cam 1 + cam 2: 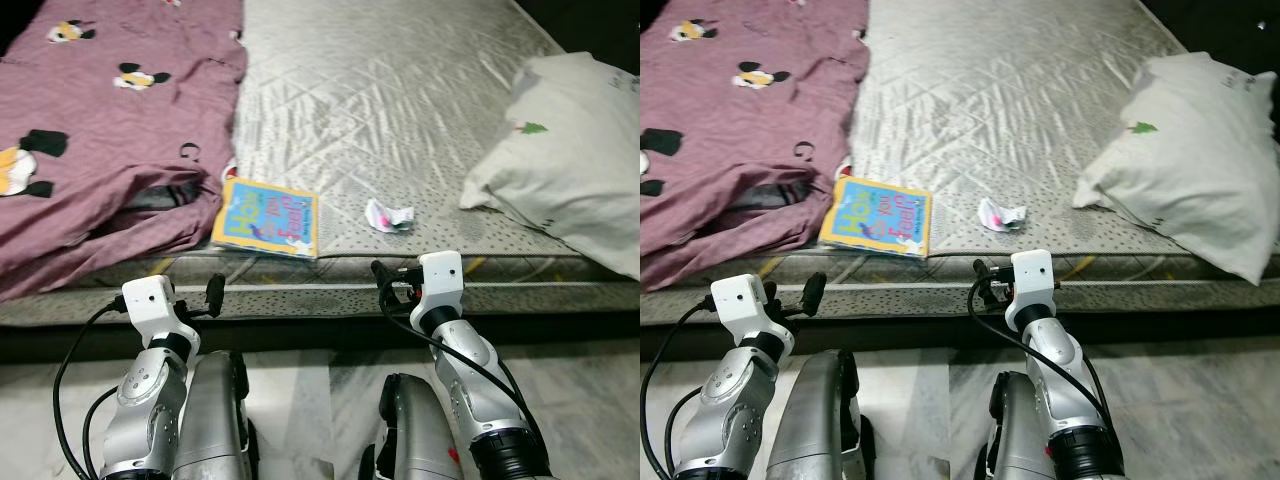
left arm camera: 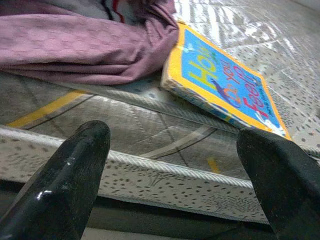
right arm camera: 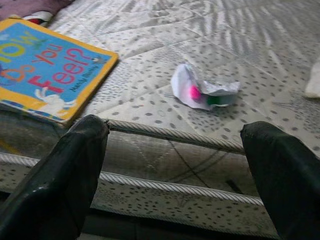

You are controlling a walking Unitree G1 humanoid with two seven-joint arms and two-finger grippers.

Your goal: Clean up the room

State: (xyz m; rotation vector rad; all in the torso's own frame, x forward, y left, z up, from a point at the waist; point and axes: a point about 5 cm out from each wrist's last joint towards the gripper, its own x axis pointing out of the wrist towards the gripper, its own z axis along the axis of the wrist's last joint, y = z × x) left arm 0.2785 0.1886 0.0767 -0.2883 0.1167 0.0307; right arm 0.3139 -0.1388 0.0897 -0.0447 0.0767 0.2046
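Note:
A blue and yellow picture book [image 1: 267, 218] lies flat on the grey quilted mattress [image 1: 400, 90], close to its front edge and touching the purple blanket [image 1: 100, 130]. To its right sits a small crumpled white wrapper [image 1: 388, 216] with pink and green print. My left gripper [image 2: 172, 134] is held open, low in front of the mattress edge, below the book [image 2: 225, 82]. My right gripper [image 3: 174, 126] is also open at the mattress edge, facing the wrapper [image 3: 202, 90], with the book [image 3: 47, 70] off to one side. Neither gripper holds anything.
The purple blanket with cartoon prints is bunched over the left side of the bed. A white pillow [image 1: 570, 150] lies at the right. The mattress's piped front edge [image 1: 320, 290] runs just ahead of both grippers, with pale marble floor [image 1: 320, 380] below.

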